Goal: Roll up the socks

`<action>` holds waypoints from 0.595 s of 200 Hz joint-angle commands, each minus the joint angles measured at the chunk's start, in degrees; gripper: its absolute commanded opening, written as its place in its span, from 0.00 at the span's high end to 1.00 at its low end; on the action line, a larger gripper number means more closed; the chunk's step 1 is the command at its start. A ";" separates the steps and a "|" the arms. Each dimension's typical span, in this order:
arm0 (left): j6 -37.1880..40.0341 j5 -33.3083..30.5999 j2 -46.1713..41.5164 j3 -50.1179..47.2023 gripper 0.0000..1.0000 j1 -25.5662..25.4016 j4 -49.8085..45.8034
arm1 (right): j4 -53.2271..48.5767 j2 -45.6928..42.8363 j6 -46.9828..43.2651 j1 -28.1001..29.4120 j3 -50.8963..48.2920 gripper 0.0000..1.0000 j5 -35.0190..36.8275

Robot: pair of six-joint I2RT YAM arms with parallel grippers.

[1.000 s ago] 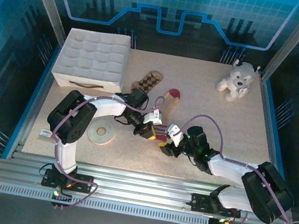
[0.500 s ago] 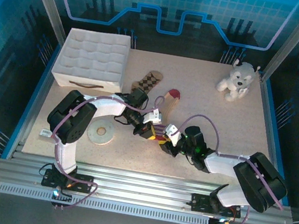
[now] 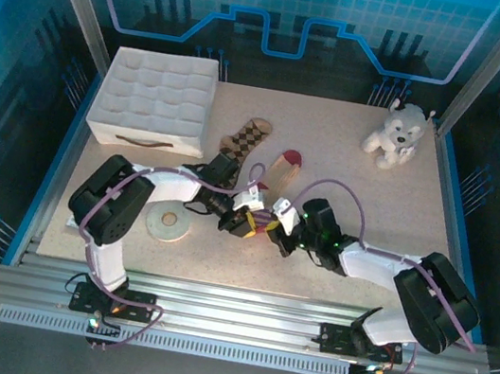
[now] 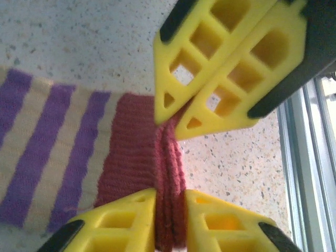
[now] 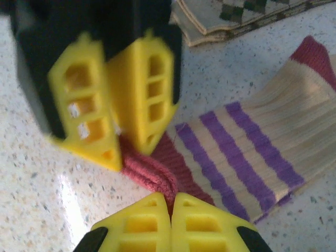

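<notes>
From above, both arms reach in to the middle of the table (image 3: 373, 198), and the left gripper (image 3: 244, 223) and right gripper (image 3: 274, 229) meet nose to nose over the cuff end of the striped sock (image 3: 284, 169). The sock's dark toe points toward the back. The argyle sock (image 3: 247, 136) lies just beside it, partly under the left arm. A white quilted box (image 3: 157, 100) sits back left, a plush dog (image 3: 396, 133) back right, and a tape roll (image 3: 168, 224) beside the left arm.

On the left wrist camera, the left gripper (image 4: 170, 207) has a narrow gap filled by the red cuff (image 4: 136, 142). I cannot tell whether it is pinching. Opposite, the right gripper (image 4: 172, 118) has its tips pressed together on the same fold.

On the right wrist camera, the right gripper (image 5: 170, 202) is clamped on the cuff edge, with the left gripper (image 5: 130, 153) crowding in from above. The argyle sock (image 5: 236, 16) lies just beyond.
</notes>
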 commanded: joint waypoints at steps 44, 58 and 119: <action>-17.08 -3.81 -9.14 -14.22 0.67 2.01 29.28 | -21.95 9.56 10.42 -3.80 12.38 1.00 -8.86; -18.75 -4.73 -9.52 -15.76 0.66 1.95 32.83 | -22.86 11.14 11.41 -4.25 13.54 1.00 -9.05; -19.61 -8.66 -9.71 -18.94 0.65 0.95 39.22 | -29.07 14.35 14.23 -5.21 18.57 1.00 -6.31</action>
